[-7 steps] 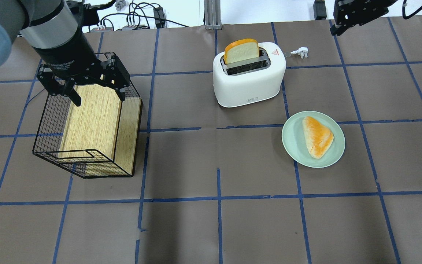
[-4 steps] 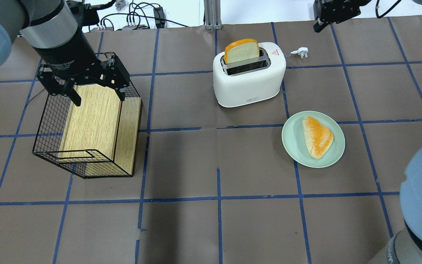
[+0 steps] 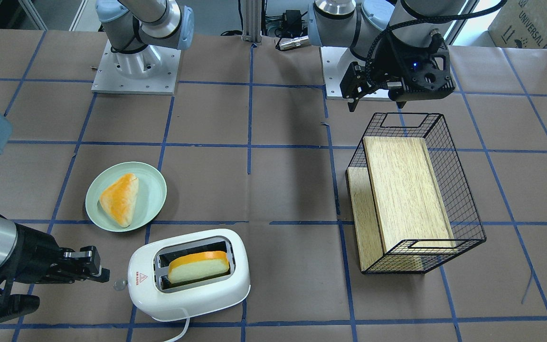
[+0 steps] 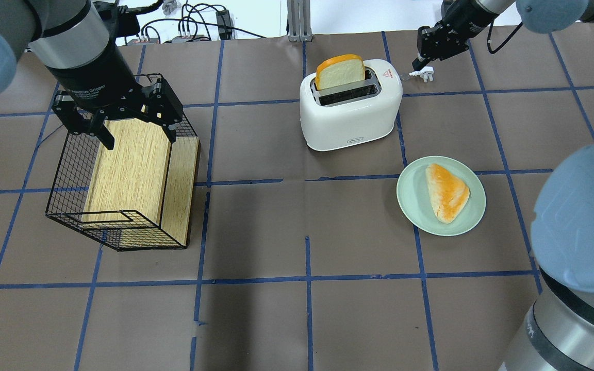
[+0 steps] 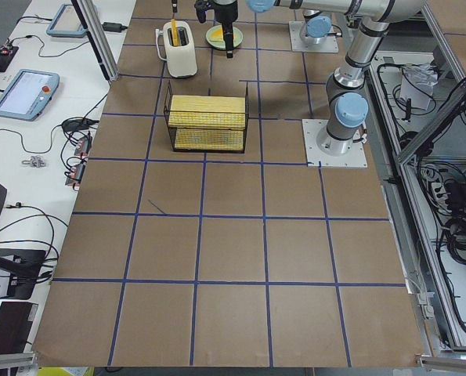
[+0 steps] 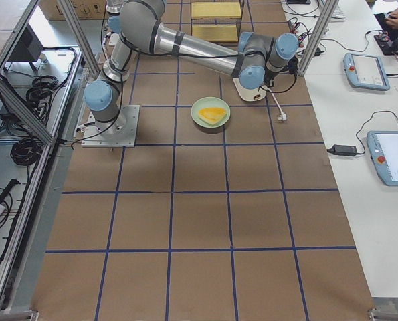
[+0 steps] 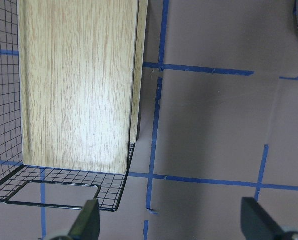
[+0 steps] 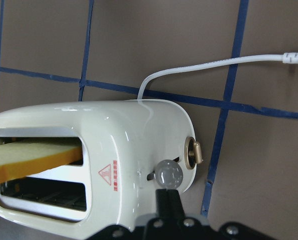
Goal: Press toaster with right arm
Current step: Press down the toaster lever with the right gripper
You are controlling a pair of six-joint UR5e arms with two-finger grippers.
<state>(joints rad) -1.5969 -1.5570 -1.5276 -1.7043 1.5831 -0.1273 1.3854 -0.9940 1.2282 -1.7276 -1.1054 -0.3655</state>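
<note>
Right claw (image 8: 167,196), fingers pressed together, sits just beside lever knob (image 8: 169,174) of toaster (image 8: 113,145). Bread slice (image 8: 33,157) stands in one slot. Left claw (image 4: 138,138) hangs spread above wire basket (image 4: 70,170).

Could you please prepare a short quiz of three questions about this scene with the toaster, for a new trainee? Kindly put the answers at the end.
1. True or false: the toaster has bread in both slots.
2. What lies on the green plate? A) a triangular piece of bread B) a fork C) a spoon
3. Fill the gap: the shut right gripper points at the toaster's clear lever ____.

Key
1. False: only one slot holds a bread slice; the other is empty.
2. A
3. knob
</note>
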